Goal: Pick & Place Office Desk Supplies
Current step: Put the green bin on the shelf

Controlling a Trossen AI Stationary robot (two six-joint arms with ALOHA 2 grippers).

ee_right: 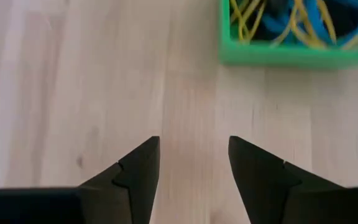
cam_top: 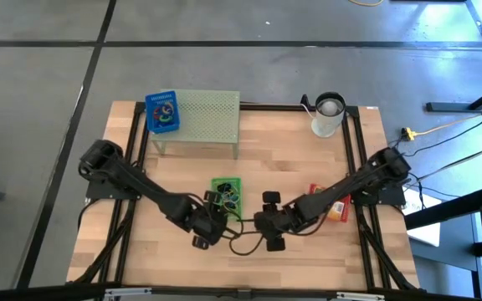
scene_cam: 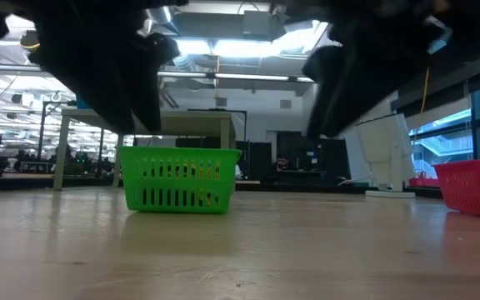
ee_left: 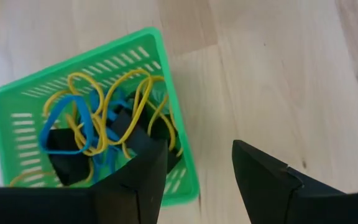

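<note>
Left gripper (ee_left: 194, 177) hovered with fingers spread, empty, just over the near rim of the green basket (cam_top: 227, 191), mid-bench toward the front edge. Right gripper (ee_right: 194, 168) was spread too, empty, above bare wood beside that basket. Yellow rubber bands (ee_left: 135, 99), a blue rubber band (ee_left: 67, 124) and black clips (ee_left: 132, 132) lay tangled inside the basket. Red basket (cam_top: 328, 205) sat by the right edge. Blue box (cam_top: 161, 111) rested on the pale green mesh stand (cam_top: 203, 117) at the back edge; white cup (cam_top: 328, 114) near the back right corner.

Wooden table (cam_top: 182, 251) with green basket (cam_top: 227, 186), red basket (cam_top: 329, 206), cup (cam_top: 327, 115), mesh stand (cam_top: 203, 117).
</note>
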